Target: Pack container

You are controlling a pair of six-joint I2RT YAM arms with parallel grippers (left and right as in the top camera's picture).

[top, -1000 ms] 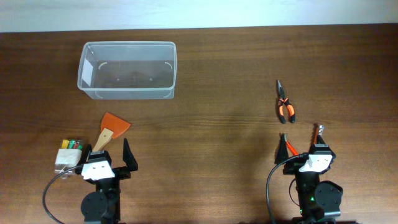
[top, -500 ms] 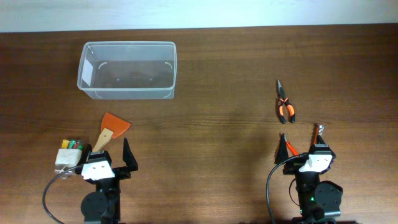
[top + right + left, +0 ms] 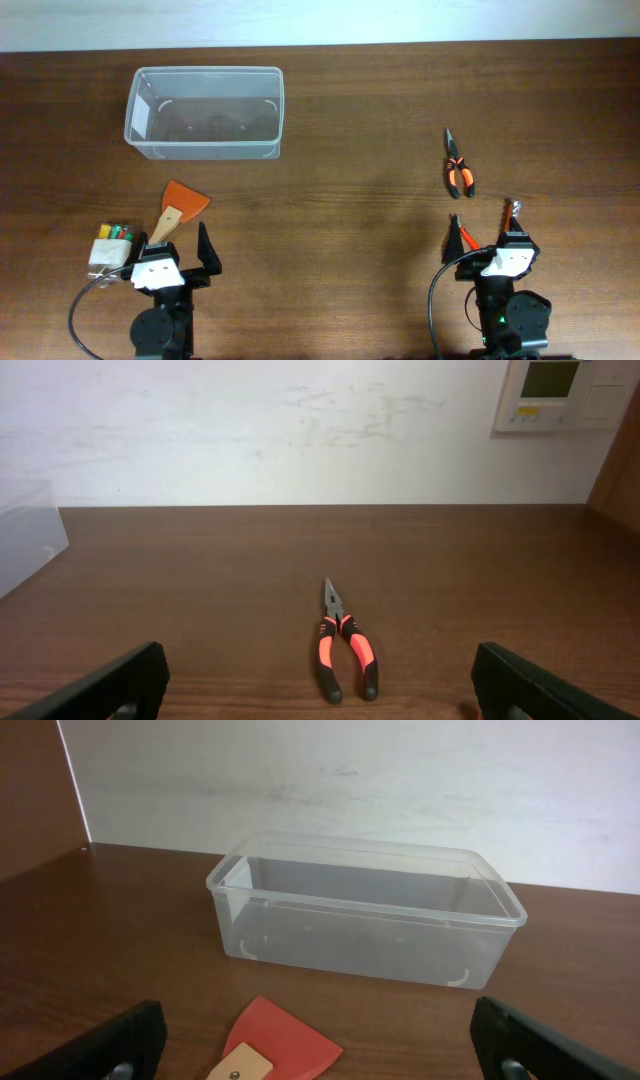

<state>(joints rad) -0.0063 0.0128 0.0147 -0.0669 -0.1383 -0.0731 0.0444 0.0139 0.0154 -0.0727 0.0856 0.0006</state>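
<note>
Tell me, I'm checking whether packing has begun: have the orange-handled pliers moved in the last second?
No. Overhead, the pliers lie at the same spot and angle, far right of the container.

This looks like an office-like robotics test room. A dark wood-grain tabletop stands against a plain white wall. A wall control panel with a small display sits at upper right of the right wrist view. Overhead, the cabled left robot arm and right robot arm face a laid-out container and needle-nose pliers.

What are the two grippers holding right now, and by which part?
Nothing is held: the left gripper and the right gripper are both open and empty.
</note>
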